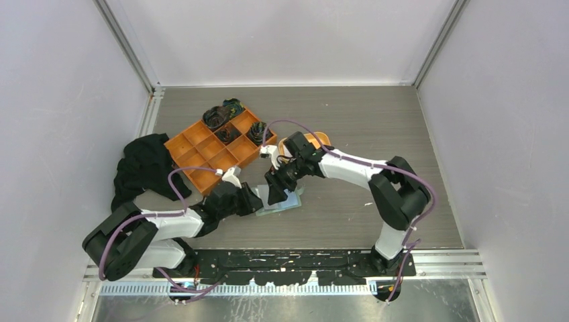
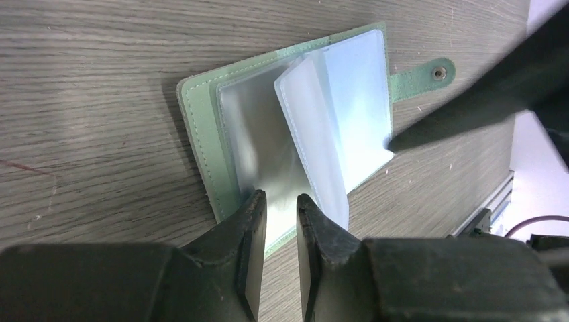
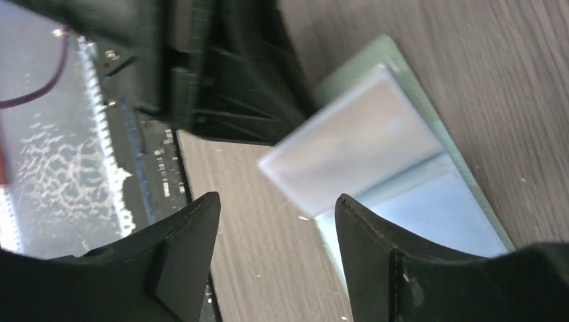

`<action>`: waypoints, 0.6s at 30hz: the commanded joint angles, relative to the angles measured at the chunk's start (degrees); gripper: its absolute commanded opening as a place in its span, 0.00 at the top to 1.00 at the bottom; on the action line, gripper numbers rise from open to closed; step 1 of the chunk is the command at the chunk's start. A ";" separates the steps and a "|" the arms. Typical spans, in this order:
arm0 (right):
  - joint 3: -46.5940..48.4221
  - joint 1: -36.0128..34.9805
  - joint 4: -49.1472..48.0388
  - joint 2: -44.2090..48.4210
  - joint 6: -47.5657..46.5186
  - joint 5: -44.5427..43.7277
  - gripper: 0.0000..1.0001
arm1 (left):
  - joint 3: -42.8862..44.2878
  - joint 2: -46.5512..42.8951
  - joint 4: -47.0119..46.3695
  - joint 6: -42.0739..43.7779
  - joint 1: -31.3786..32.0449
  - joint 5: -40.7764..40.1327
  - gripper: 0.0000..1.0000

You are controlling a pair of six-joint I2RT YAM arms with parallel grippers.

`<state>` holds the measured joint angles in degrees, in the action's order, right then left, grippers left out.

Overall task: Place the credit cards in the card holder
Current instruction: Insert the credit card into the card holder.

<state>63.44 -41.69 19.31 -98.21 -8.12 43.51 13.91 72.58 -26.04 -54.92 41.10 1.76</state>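
Card holder [image 2: 302, 121]: sage-green folding wallet, glossy pockets fanned open, flat on the grey wood-grain table [image 1: 376, 127], centre, towards the near edge.
Left gripper [image 2: 280, 201]: fingers narrowly parted at wallet's edge; grasp cannot be told.
Right gripper [image 3: 278, 204]: spread wide, empty.

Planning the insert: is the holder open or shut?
Open. The holder lies spread on the table, clear pockets exposed, one leaf lifted, its tab sticking out sideways.
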 commanded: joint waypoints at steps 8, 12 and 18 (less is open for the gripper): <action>4.67 0.67 -0.73 -9.01 12.87 -4.10 0.29 | -0.76 4.90 -13.71 0.09 -1.63 7.31 0.74; 4.89 0.73 -1.02 -9.90 14.98 -3.71 0.27 | -0.47 8.06 -17.07 -0.74 -1.72 8.65 0.74; 6.23 0.67 2.06 -11.82 13.70 -5.68 0.32 | -0.40 11.42 -20.30 -1.76 -1.68 9.57 0.74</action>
<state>66.85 -40.93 19.73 -108.88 5.19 39.05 12.86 82.54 -41.25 -56.21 39.62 9.93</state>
